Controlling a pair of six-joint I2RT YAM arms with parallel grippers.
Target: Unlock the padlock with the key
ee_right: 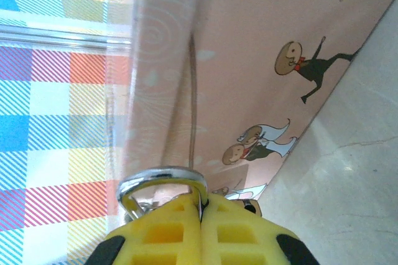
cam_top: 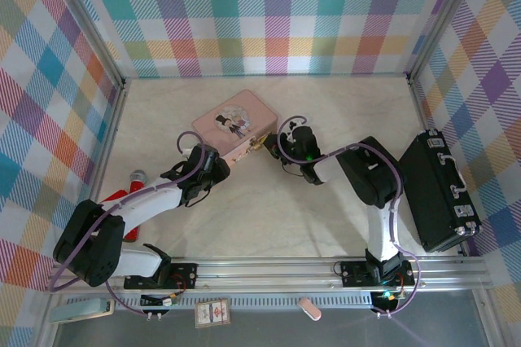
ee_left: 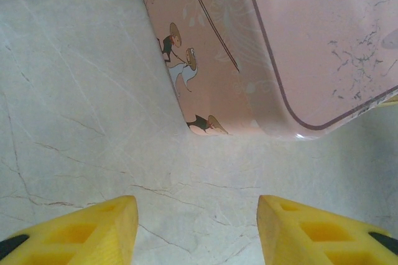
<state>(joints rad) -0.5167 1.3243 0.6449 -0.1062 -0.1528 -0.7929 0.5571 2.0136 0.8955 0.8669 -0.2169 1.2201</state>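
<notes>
Top external view, left to right. A red-handled item (cam_top: 130,194) with a grey cap lies on the pale, marble-veined worktop (cam_top: 269,217) beside the left arm. The left hand (cam_top: 213,160) sits at the near-left edge of the pink box (cam_top: 236,123), a flat rectangular tin with rounded corners and a printed cartoon figure on its lid.

Left wrist view: the two yellow, ribbed fingers (ee_left: 93,231) stand apart with only bare worktop (ee_left: 62,91) between them. The hand (ee_left: 196,234) is open and holds nothing. The box's smooth, glossy rounded corner (ee_left: 267,60) lies just ahead, not touching.

The padlock (cam_top: 259,145), small and brass-gold, sits at the box's near-right corner, between the box and the right hand (cam_top: 281,150).

Right wrist view: the yellow fingers (ee_right: 242,227) are nearly together, so that hand (ee_right: 200,218) is closed. A thin, round-barred silver loop (ee_right: 161,176), U-shaped, juts out at the fingertips against the box's illustrated side wall (ee_right: 261,41). The fingers pinch it.

Far right, a black, hard-shelled case (cam_top: 440,192) with metal fittings lies on the worktop.
</notes>
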